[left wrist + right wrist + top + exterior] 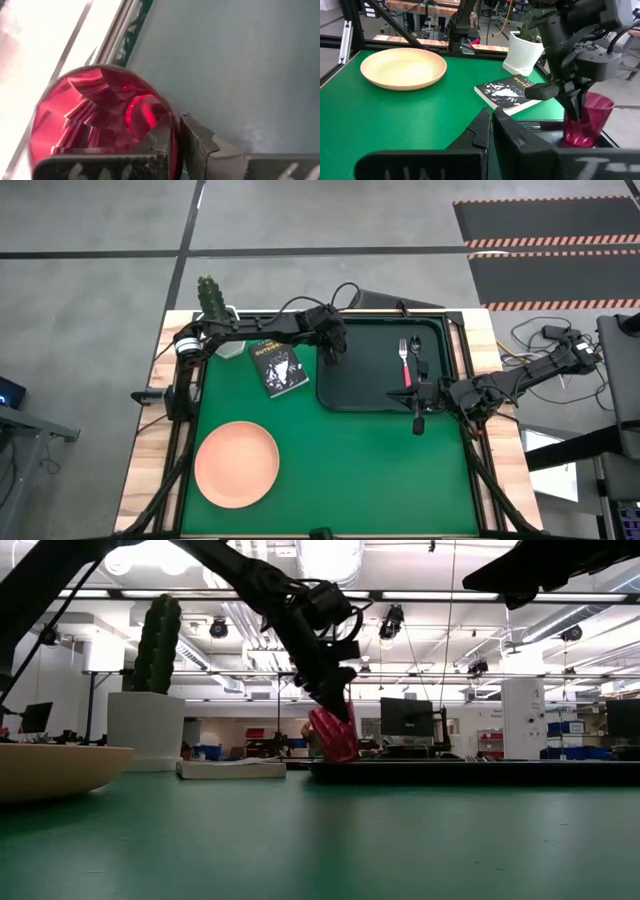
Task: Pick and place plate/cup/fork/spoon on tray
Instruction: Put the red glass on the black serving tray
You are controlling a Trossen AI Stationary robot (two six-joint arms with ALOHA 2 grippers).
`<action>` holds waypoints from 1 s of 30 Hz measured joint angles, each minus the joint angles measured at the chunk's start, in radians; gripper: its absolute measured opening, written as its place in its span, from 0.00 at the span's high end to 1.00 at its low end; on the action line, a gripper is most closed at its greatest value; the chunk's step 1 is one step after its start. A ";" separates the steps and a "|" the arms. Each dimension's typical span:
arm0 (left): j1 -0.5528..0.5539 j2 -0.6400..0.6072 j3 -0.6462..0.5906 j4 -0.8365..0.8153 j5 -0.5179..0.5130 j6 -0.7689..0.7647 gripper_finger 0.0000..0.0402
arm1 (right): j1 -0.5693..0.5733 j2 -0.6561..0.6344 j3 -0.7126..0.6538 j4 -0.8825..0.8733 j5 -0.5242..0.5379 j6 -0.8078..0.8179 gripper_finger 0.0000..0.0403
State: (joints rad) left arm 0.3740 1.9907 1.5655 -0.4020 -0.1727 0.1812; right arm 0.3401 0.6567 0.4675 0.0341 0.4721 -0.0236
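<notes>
My left gripper point(333, 352) is shut on the dark red cup point(335, 735) over the left end of the dark tray point(365, 375). The cup also shows in the right wrist view point(585, 120). The pink-handled fork point(405, 363) lies on the tray's right part, with the spoon point(418, 358) just right of it. The peach plate point(237, 463) rests on the green mat at the near left. My right gripper point(417, 420) is shut and empty at the tray's near right corner. My left gripper holds the cup by its wall at the rim point(172, 135), one finger point(160, 142) inside the cup and one point(200, 145) outside. The fingers come from above, slanting down. The cup hangs mouth up, slightly tilted, its base low over the tray; whether it touches, I cannot tell.
A small black book point(278, 368) lies just left of the tray. A white pot with a cactus point(212, 305) stands at the far left corner. Open green mat lies between the plate and the tray's near edge.
</notes>
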 joint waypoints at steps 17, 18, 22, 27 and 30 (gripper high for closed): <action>0.000 0.000 -0.030 0.018 0.004 0.016 0.95 | 0.000 -0.001 0.000 0.000 0.000 -0.002 0.98; 0.000 0.000 -0.030 0.019 0.006 0.021 0.95 | 0.000 -0.001 0.000 0.000 0.000 -0.002 0.98; 0.000 -0.001 -0.030 0.027 0.010 0.035 0.94 | 0.000 -0.001 0.000 0.000 0.000 -0.002 0.98; 0.000 -0.002 -0.029 0.028 0.011 0.035 0.89 | 0.000 -0.001 0.000 0.000 0.000 -0.002 0.98; 0.002 -0.002 -0.029 0.028 0.011 0.035 0.83 | 0.000 -0.001 0.000 0.000 0.000 -0.002 0.98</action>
State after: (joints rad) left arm 0.3762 1.9892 1.5360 -0.3737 -0.1619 0.2165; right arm 0.3401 0.6556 0.4675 0.0341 0.4721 -0.0257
